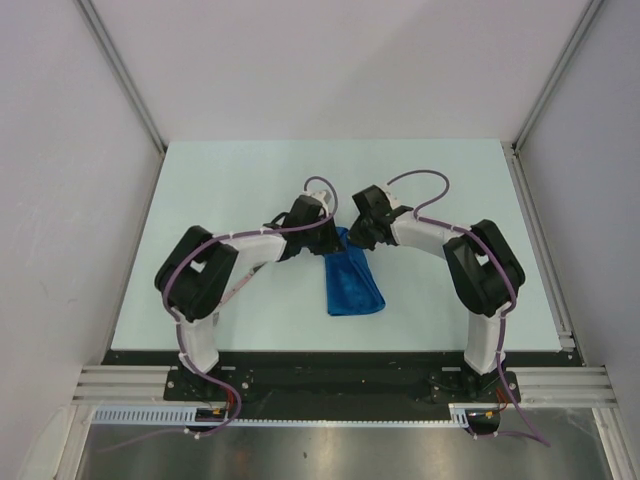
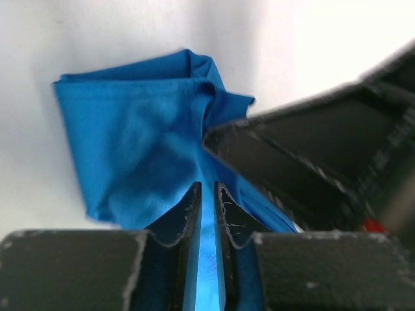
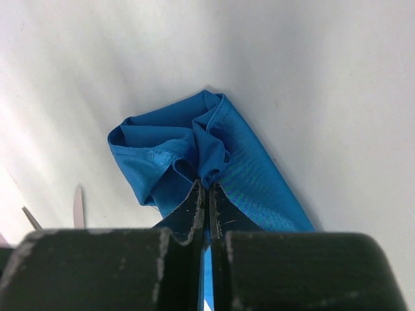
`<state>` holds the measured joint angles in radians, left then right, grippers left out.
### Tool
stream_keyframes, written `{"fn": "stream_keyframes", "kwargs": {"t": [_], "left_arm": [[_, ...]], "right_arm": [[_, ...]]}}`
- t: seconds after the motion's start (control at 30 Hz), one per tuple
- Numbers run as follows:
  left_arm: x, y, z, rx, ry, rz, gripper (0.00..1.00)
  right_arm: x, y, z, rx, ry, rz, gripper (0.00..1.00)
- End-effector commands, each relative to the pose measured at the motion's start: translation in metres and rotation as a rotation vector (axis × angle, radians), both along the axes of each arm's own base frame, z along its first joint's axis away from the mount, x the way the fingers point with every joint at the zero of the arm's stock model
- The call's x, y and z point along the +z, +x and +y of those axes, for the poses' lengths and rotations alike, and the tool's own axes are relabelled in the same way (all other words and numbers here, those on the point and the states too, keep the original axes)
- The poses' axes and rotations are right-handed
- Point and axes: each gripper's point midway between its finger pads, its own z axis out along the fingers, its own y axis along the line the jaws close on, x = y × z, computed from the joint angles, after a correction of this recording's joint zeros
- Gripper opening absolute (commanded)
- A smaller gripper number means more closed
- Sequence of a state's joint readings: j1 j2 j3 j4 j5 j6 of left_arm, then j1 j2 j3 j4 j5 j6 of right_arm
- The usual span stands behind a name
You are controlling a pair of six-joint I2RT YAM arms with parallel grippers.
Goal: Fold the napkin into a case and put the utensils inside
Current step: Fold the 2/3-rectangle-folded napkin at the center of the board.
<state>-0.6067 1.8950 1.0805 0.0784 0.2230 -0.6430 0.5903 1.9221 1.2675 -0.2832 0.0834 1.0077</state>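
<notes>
Top external view shows the left claw [image 1: 324, 236] and right claw [image 1: 358, 238] each pinched almost shut on the far edge of the napkin [image 1: 352, 287], half-folded on the bench [image 1: 230, 195]; case unfinished, utensils [image 3: 78, 206] beside the napkin, not yet inside.

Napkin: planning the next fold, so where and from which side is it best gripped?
Probably a near corner of the napkin, coming from the near side: that wide end lies flat and clear, while the narrow far end is bunched and already pinched.
</notes>
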Motion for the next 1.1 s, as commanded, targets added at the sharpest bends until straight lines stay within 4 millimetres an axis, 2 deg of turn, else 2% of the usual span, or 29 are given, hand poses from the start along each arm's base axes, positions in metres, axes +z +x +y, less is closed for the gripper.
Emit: {"fn": "stream_keyframes", "kwargs": {"t": [0.0,0.07,0.17,0.2,0.3,0.43,0.67,0.8,0.83,0.9,0.93,1.07], "left_arm": [[0.039,0.006,0.017,0.007,0.004,-0.089,0.19],[0.042,0.012,0.024,0.020,0.025,-0.112,0.20],[0.031,0.020,0.035,0.052,0.064,-0.101,0.20],[0.022,0.021,0.036,0.055,0.076,-0.089,0.19],[0.002,0.020,0.032,0.042,0.080,-0.043,0.17],[-0.014,0.016,0.025,0.028,0.061,-0.016,0.17],[-0.021,0.014,0.017,0.018,0.052,-0.006,0.16],[-0.022,0.012,0.014,0.006,0.044,-0.013,0.15],[-0.023,0.010,0.013,-0.001,0.047,-0.016,0.15],[-0.024,0.009,0.011,-0.007,0.041,-0.016,0.15],[-0.026,0.008,0.011,-0.010,0.041,-0.014,0.15],[-0.027,0.007,0.011,-0.017,0.043,-0.017,0.15]], "right_arm": [[0.022,0.009,0.005,-0.040,0.088,-0.030,0.00],[0.025,0.010,0.001,-0.052,0.093,-0.028,0.00],[0.028,0.008,0.000,-0.076,0.115,-0.017,0.00],[0.029,0.008,0.001,-0.083,0.125,-0.017,0.00],[0.035,0.008,0.002,-0.125,0.144,-0.013,0.00],[0.032,0.007,-0.004,-0.222,0.181,0.016,0.00],[0.031,0.008,0.003,-0.314,0.275,0.026,0.00],[0.036,0.010,0.006,-0.367,0.352,0.011,0.00],[0.042,0.014,0.009,-0.370,0.392,-0.004,0.00],[0.037,0.010,0.010,-0.410,0.444,0.019,0.00],[0.050,0.019,0.014,-0.418,0.495,-0.027,0.00],[0.057,0.021,0.017,-0.474,0.551,-0.045,0.00]]}}
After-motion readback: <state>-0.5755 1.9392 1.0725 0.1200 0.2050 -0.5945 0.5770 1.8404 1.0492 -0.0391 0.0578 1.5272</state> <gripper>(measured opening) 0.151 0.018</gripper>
